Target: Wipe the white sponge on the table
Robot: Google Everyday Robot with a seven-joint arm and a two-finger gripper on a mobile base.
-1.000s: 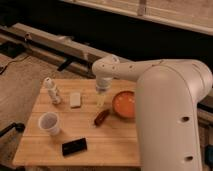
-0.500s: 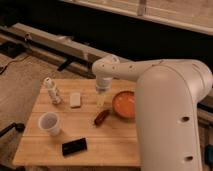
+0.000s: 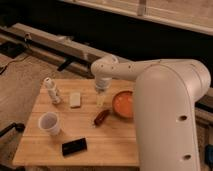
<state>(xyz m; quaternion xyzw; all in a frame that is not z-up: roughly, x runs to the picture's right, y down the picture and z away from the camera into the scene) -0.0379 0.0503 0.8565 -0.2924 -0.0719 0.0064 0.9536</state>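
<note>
The white sponge (image 3: 75, 99) lies flat on the light wooden table (image 3: 115, 145), in its far left part. My gripper (image 3: 101, 101) hangs from the white arm (image 3: 150, 75) over the middle of the table's far side. It is to the right of the sponge, with a gap of bare wood between them. Nothing shows in it.
A white ridged bottle (image 3: 51, 90) stands left of the sponge. A white paper cup (image 3: 49, 123) stands near the left edge. A black slab (image 3: 74, 146) lies near the front edge. A dark red-brown object (image 3: 101, 117) and an orange bowl (image 3: 123, 104) sit right of centre.
</note>
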